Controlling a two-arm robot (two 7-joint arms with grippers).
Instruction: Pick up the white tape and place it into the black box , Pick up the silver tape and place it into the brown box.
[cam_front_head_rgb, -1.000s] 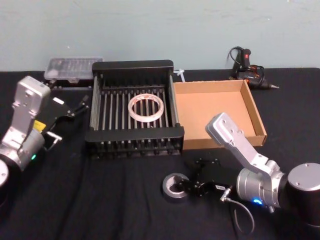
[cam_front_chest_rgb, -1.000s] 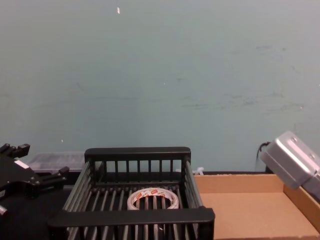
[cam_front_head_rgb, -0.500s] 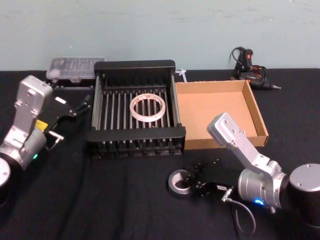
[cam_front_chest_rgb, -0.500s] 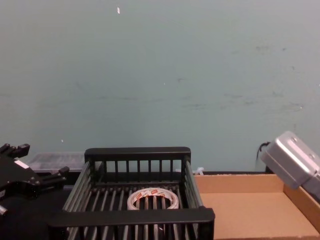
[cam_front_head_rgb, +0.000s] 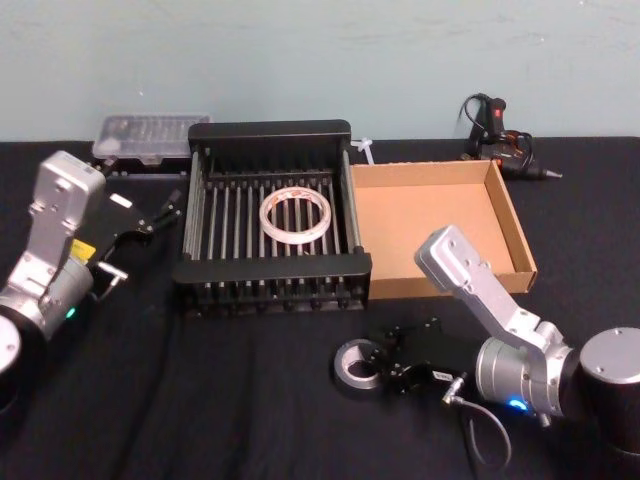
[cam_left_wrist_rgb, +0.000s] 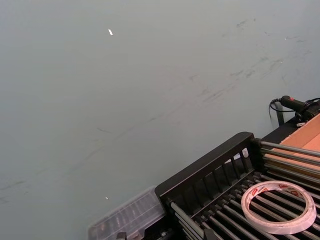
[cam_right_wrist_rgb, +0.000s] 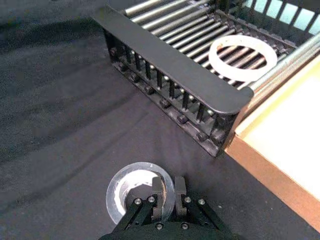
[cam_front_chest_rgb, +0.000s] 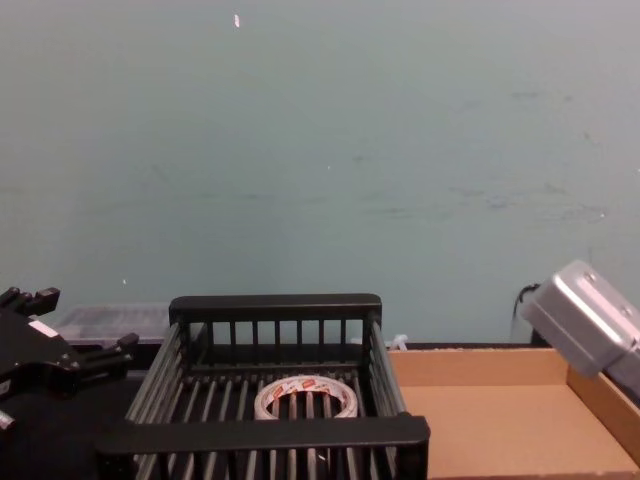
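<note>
The head camera looks down from above, the black box (cam_front_head_rgb: 270, 228) near its twelve o'clock. The chest camera sits low, facing the wall across it. The right wrist camera hovers close over the table; the left wrist camera angles up past its rim.

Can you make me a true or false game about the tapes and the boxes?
1. The white tape lies inside the black box. True.
2. The silver tape is already in the brown box. False: it sits on the black table in front of the boxes.
3. The right end effector is closed on the silver tape's wall. True.
4. The left end effector is holding the white tape. False: it hangs beside the black box, holding nothing.
5. The brown box stands to the left of the black box. False: it stands to its right.
</note>
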